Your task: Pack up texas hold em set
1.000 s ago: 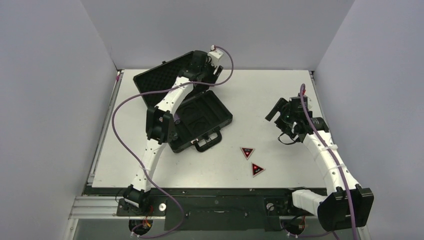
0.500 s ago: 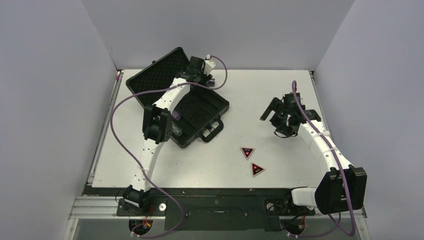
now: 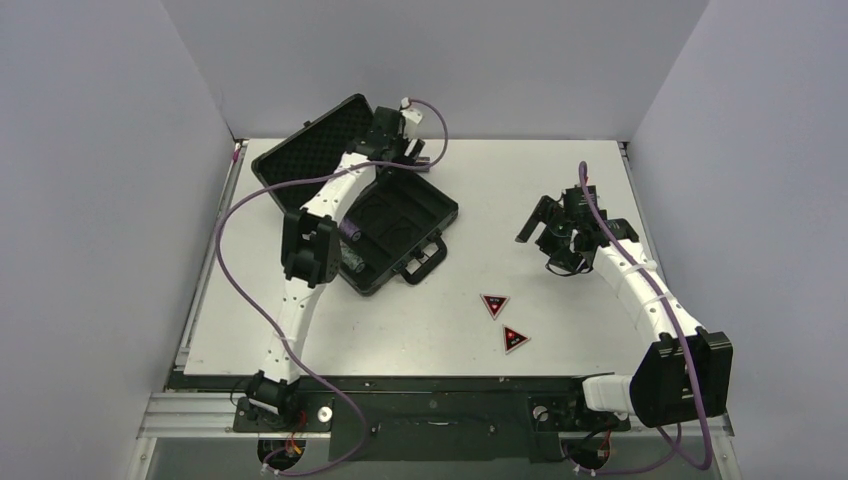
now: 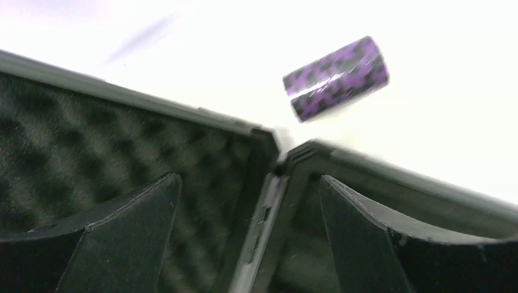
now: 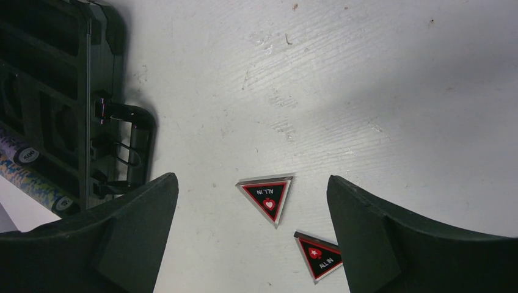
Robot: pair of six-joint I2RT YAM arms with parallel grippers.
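Left jaws stand open and empty above the hinge edge of the open case, upper left of the overhead frame; one purple-and-black chip stack lies on the white surface just beyond that edge; two other chip stacks lie inside the case at its left end; right jaws gape wide, holding nothing, right of centre; two triangular tokens lie near each other on the surface, lower centre, near the case handle.
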